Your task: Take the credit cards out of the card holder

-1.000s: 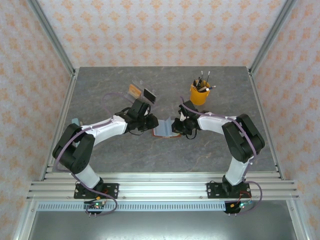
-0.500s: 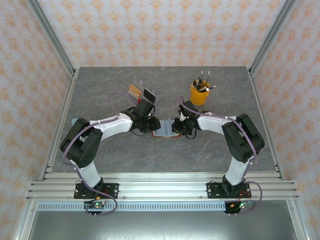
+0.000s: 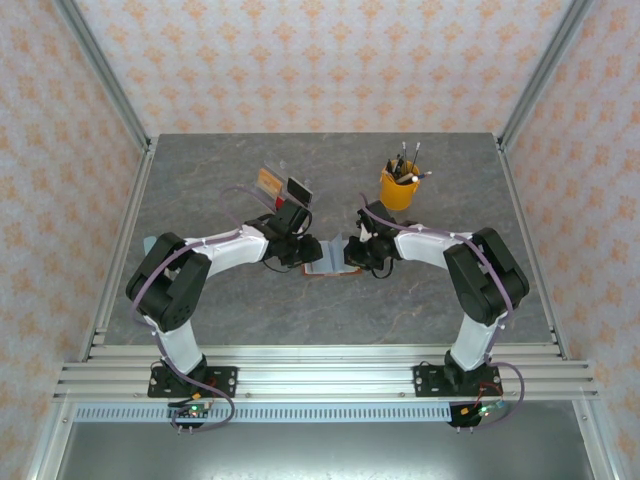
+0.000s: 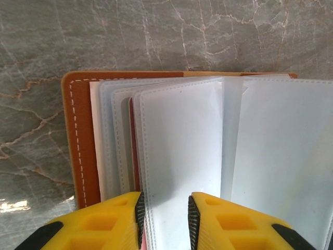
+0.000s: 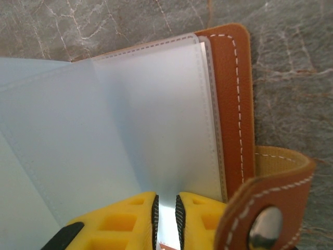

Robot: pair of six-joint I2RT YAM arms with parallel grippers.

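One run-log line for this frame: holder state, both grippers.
card holder: open on table | left gripper: jaws apart astride a clear sleeve | right gripper: jaws slightly apart over a frosted sleeve

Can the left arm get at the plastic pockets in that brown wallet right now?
Likely yes: the card holder lies open, and the left gripper has a pocket edge between its open fingers, nothing blocking.

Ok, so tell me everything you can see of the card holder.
The card holder lies open, book-like, on the grey marbled table between the arms. Its cover is reddish-brown leather with pale stitching; a strap with a metal snap hangs unfastened. Inside, translucent blue-grey sleeves fan out. The right gripper is slightly open over one sleeve; the left gripper straddles another, jaws apart. A dark red edge shows between two sleeves, unidentifiable.
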